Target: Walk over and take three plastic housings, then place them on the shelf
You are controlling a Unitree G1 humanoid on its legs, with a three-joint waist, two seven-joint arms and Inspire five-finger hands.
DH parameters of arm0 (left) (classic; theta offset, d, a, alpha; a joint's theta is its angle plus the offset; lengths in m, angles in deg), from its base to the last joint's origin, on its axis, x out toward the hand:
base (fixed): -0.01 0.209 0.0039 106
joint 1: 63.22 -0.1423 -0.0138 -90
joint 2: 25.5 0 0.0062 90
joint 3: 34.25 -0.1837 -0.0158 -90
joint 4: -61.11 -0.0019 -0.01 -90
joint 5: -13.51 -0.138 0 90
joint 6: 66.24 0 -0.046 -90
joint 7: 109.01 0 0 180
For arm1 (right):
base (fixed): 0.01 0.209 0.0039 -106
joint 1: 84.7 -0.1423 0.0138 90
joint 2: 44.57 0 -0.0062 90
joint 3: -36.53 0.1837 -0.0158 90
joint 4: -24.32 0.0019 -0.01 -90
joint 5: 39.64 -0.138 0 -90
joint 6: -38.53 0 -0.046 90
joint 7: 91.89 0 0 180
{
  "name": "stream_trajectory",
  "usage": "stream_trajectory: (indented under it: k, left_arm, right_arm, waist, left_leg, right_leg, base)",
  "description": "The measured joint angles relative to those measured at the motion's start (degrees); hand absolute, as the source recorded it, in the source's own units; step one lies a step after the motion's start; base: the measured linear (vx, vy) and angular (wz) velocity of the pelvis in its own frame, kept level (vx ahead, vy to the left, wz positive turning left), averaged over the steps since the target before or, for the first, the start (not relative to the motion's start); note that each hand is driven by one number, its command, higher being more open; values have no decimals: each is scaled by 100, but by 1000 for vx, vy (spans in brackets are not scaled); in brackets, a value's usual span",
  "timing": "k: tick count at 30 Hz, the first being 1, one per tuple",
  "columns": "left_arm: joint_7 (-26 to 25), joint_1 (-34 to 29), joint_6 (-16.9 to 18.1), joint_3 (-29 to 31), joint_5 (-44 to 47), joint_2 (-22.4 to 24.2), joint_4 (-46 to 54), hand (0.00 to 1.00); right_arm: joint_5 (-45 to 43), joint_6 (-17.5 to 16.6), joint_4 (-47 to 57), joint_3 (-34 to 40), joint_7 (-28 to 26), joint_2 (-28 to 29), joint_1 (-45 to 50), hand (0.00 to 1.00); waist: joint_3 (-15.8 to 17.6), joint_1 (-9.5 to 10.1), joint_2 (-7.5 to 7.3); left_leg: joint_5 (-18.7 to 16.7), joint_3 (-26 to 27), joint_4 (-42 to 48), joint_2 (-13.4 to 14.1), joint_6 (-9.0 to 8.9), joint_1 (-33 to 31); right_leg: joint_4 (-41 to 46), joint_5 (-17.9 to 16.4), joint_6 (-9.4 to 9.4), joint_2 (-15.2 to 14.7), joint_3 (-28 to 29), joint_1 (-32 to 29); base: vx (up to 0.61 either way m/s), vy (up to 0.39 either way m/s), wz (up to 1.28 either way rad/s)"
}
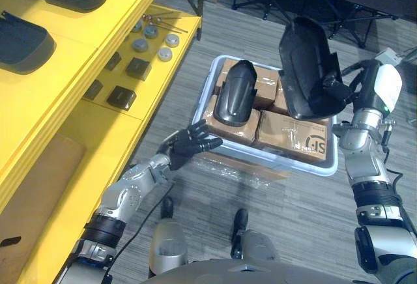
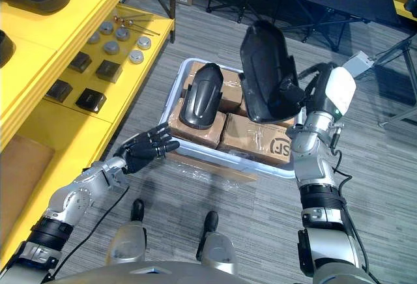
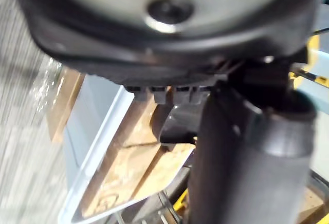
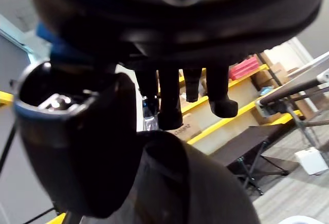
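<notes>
Above the bin (image 1: 306, 162), right robot hand (image 1: 339, 92) grips a black housing (image 1: 306, 69); left robot hand (image 1: 189, 144) hovers nearby, fingers straight

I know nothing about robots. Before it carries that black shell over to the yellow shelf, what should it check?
1. Grip of right hand on lifted housing: ok.
2. Gap between lifted housing and bin: ok.
3. Free, open left hand: ok.
4. Bare spot on yellow shelf: ok.
5. Grip firm enough for walking: cannot tell.
6. Reachable second housing in bin: ok.
</notes>
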Motion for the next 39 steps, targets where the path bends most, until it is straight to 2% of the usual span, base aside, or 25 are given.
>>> stream_trajectory:
  k: [5,10,15,20,24,28,39]
  left_arm:
    - [-147,318,71,-182,875,223,-247,100]
    - [-288,502,445,-354,1852,541,-377,100]
    - [-593,706,975,-416,2655,895,-418,100]
    - [-866,769,1290,-529,2678,923,-556,100]
    - [-1173,823,1277,-654,2705,1040,-798,100]
    - [-1435,823,1124,-752,3057,1101,-892,100]
    - [-1569,814,832,-1089,3044,1225,-1100,100]
  right_arm:
    - [576,-638,184,-314,201,-79,18,0]
    - [892,-1228,309,-569,216,-74,154,0]
    - [1112,-1413,308,-790,215,4,413,0]
    - [1115,-1658,307,-874,215,183,581,0]
    - [1115,-1931,308,-948,232,189,582,0]
    - [1350,-2150,540,-1049,365,230,589,0]
    - [1567,-2371,750,-1152,604,382,695,0]
  waist:
    - [-25,-81,48]
    - [-131,-189,238]
    - [-158,-227,287]
    - [-196,-300,296]
    - [-263,-301,306]
    - [-269,-311,309]
    - [-285,-302,309]
  left_leg:
    - [0,87,-41,0,2,95]
    - [17,172,-128,-26,22,187]
    - [46,185,-216,-28,21,291]
    - [84,210,-308,-29,16,392]
    - [86,211,-309,-29,15,394]
    - [100,210,-309,-29,17,402]
    - [170,209,-525,-40,15,574]
  right_leg:
    - [18,2,0,-5,102,2]
    - [19,8,11,-36,151,13]
    - [19,7,12,-35,150,69]
    - [18,6,13,-35,158,108]
    - [19,6,13,-35,157,107]
    - [20,7,13,-35,157,110]
    - [1,3,16,-36,142,199]
  base:
    - [-29,5,-8]
    - [-5,9,-7]
    - [0,0,0]
    - [-3,0,-1]
    - [0,0,0]
    - [0,0,0]
    - [0,0,0]
